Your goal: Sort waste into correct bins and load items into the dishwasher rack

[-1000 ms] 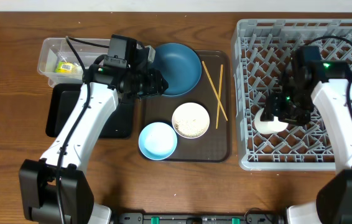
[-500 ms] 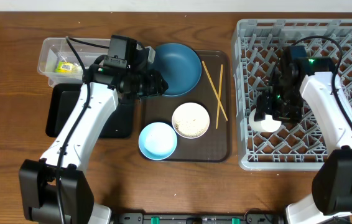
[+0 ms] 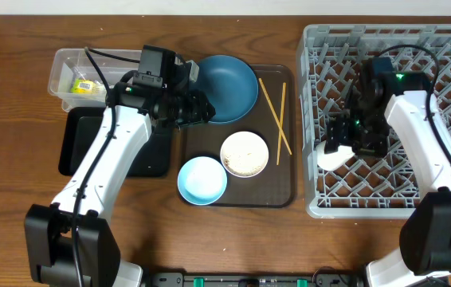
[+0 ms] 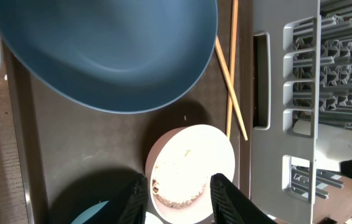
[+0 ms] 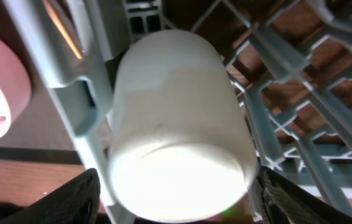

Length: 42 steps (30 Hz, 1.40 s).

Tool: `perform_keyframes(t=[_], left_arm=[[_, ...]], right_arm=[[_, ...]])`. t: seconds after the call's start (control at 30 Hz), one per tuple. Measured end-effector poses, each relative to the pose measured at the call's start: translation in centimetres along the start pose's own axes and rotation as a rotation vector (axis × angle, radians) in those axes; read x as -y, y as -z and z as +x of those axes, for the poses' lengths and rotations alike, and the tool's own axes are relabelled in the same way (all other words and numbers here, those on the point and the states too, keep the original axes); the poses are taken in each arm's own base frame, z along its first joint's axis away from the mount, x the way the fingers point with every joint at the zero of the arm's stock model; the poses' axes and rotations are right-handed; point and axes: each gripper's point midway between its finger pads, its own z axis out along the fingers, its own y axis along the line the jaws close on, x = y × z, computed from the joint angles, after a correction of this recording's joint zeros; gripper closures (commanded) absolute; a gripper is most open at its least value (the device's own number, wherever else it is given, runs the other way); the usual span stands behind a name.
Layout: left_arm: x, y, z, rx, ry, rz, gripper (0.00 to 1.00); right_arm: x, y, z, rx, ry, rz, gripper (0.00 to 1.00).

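Brown wooden desk [image 3: 18,183] fills our overhead view, with the grey dishwasher rack [image 3: 329,32] at 3 o'clock and a dark brown serving tray [image 3: 281,179] in the middle. At 10 o'clock sits the clear tub [image 3: 60,72], holding the yellow-green wrapper [image 3: 86,85]. The black tray [image 3: 154,155] lies just beside it toward 6 o'clock, partly under our left arm.

On the serving tray, the dark blue plate-bowl [image 3: 229,88] takes the 12 o'clock end. The white bowl [image 3: 245,153] sits near the centre with whitish crumbs [image 4: 173,198] inside. The light blue bowl [image 3: 202,180] is at 7 o'clock, just beside the white one. Two chopsticks [image 3: 276,112] lie crossed along the 3 o'clock edge.

Our left tool [image 4: 181,200] hovers at the plate-bowl's 9 o'clock rim. Its fingers [image 4: 135,199] are apart with nothing between them, and from the wrist we look past them onto the white bowl.

Our right tool [image 5: 185,202] is inside the rack at its 8 o'clock side, by the wall nearest the serving tray. The small white cup [image 5: 176,118] rests there on the lattice. The tool's fingers stand wide on either side of the cup and, as far as the wrist view shows, are not pinching it. The cup is tipped on its side.
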Motion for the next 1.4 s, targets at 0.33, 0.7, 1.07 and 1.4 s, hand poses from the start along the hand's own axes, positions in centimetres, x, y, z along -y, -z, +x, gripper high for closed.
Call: perform_keyframes(t=[0.33, 0.7, 1.07, 1.4], left_arm=[[-0.1, 0.0, 0.2, -0.007, -0.012, -0.002, 0.63], [0.9, 2.0, 0.4, 0.022, -0.056, 0.007, 0.56], [0.6, 2.5, 1.8, -0.025, -0.032, -0.009, 0.55], [1.2, 6.0, 1.8, 0.062, -0.09, -0.054, 0.51]], right_arm=[[-1.8, 7.3, -3.0, 0.173, 0.05, -0.024, 0.23], [-8.4, 7.9, -2.8, 0.238, 0.239, -0.056, 0.23], [-14.3, 7.7, -2.4, 0.312, 0.4, -0.097, 0.26], [-15.5, 5.7, -3.1, 0.33, 0.423, -0.117, 0.27]])
